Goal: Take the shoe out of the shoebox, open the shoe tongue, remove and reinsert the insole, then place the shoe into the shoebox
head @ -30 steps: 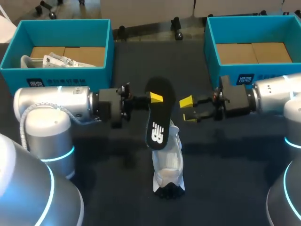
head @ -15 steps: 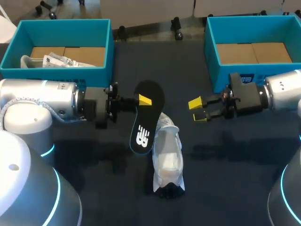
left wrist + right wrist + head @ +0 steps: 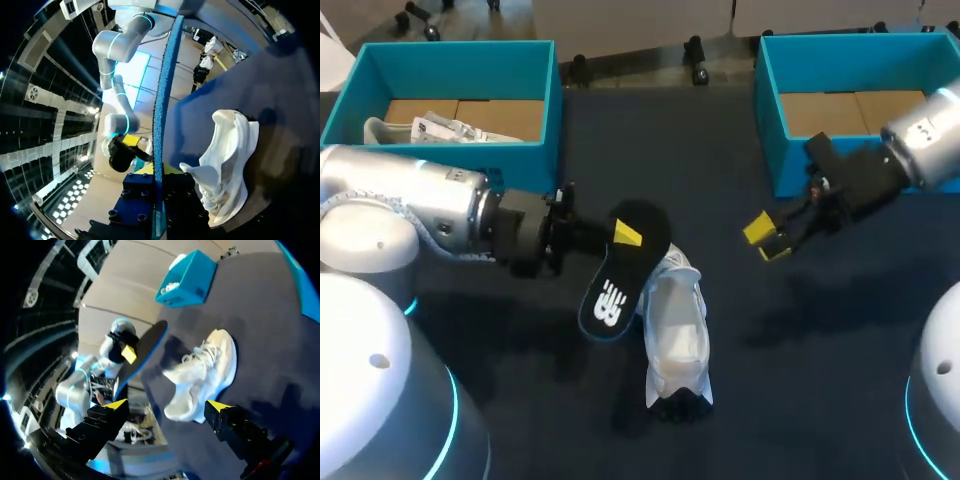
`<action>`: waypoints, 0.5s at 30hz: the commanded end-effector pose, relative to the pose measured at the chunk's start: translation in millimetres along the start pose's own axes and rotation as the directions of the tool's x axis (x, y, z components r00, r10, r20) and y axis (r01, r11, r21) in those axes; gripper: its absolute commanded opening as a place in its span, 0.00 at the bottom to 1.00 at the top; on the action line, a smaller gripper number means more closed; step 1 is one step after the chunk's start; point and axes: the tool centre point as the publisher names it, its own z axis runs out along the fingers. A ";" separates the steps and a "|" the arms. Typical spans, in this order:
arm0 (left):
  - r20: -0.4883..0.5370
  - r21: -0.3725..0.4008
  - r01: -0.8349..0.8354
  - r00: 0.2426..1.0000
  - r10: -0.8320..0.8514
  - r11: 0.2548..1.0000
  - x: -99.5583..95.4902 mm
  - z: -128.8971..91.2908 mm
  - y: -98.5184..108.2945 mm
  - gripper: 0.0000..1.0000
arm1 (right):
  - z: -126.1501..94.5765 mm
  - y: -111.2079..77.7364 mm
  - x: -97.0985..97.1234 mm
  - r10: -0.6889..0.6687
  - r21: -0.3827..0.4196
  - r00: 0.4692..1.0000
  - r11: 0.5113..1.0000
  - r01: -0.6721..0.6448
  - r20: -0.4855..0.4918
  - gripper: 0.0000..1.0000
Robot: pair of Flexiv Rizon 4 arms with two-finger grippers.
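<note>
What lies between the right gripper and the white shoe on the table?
Nothing: in the head view only bare dark table separates the right gripper from the shoe.

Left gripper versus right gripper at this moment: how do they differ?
The left gripper is shut on the black insole; the right gripper is open, holding nothing. The left gripper sits by the white shoe; the right gripper near the right shoebox. Both have yellow tips.

Dark table [image 3: 800, 400], white shoe [image 3: 678, 345] near its middle, left shoebox [image 3: 450, 158], right shoebox [image 3: 790, 165], apparently at far edge.
</note>
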 end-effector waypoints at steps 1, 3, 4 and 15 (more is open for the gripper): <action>-0.032 -0.014 -0.002 0.999 0.002 1.000 -2.2 -15.5 -21.0 0.00 | -16.8 -6.1 -1.5 -0.088 0.292 0.990 0.955 0.052 0.112 1.00; -0.040 -0.041 0.005 0.999 -0.007 0.999 -1.2 -17.6 -27.5 0.00 | -18.3 -10.4 -4.9 -0.116 0.320 0.980 0.946 0.059 0.163 1.00; -0.038 -0.043 0.028 0.999 -0.029 0.999 -0.5 -18.6 -30.3 0.00 | -17.5 -12.2 -5.6 -0.149 0.336 0.971 0.939 0.079 0.187 1.00; -0.100 -0.076 0.038 0.994 -0.046 0.996 4.7 -22.6 -32.0 0.00 | -19.5 -22.7 -13.0 -0.173 0.290 0.946 0.953 0.091 0.273 1.00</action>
